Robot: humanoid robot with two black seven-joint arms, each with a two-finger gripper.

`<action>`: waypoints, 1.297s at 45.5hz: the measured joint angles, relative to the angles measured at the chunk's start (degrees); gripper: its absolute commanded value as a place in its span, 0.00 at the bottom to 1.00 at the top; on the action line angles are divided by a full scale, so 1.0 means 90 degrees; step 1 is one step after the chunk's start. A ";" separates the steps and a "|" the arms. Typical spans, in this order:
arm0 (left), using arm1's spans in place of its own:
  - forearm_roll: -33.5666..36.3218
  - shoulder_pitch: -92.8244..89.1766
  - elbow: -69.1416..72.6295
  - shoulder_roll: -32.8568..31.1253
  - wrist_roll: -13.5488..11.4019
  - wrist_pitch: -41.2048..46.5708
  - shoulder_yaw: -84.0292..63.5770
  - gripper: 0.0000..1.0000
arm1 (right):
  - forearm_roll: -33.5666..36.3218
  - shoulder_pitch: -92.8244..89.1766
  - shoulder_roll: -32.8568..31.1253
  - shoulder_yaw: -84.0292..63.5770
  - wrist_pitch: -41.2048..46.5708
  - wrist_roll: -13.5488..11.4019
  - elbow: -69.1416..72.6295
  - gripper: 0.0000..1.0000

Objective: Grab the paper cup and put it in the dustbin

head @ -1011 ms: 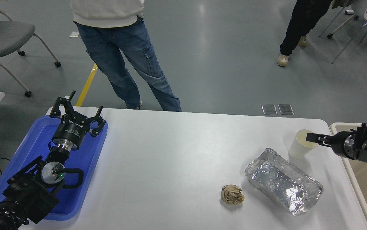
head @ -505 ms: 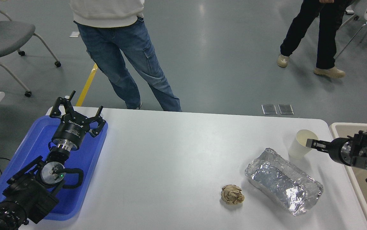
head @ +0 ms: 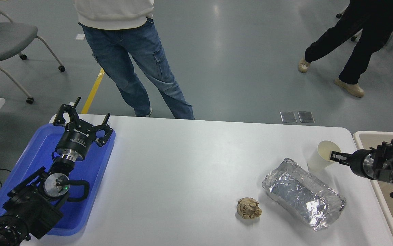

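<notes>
White counter (head: pixel 189 164) lay across the lower half of the view. Near its far right corner the paper cup (head: pixel 323 155) tilted, rim pinched by my right hand (head: pixel 336 158). Dustbin (head: pixel 386 194) waited just beside; lifting and dropping remained. Left hand (head: pixel 80 123) rested spread.

- Paper cup (head: pixel 322 155): far right of the surface (head: pixel 189 171), just behind the foil tray (head: pixel 304 193).
- Paper ball (head: pixel 249 208): left of the foil tray, nearer.
- Dustbin (head: pixel 364 135): beyond the surface's right edge.
- Plastic tray (head: pixel 29 160): far left, under the left gripper (head: pixel 80 119).
</notes>
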 measured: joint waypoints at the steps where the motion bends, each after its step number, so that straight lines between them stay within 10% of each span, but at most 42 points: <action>1: 0.0000 0.0000 0.0000 0.0000 0.0000 0.0000 0.0000 1.00 | -0.0008 0.0003 0.0000 0.0002 0.0005 0.0000 0.0002 0.00; 59: -0.0001 0.0000 0.0000 0.0000 0.0000 -0.0001 0.0006 1.00 | -0.0274 0.3672 -0.1566 -0.0004 0.1991 -0.0066 0.1114 0.00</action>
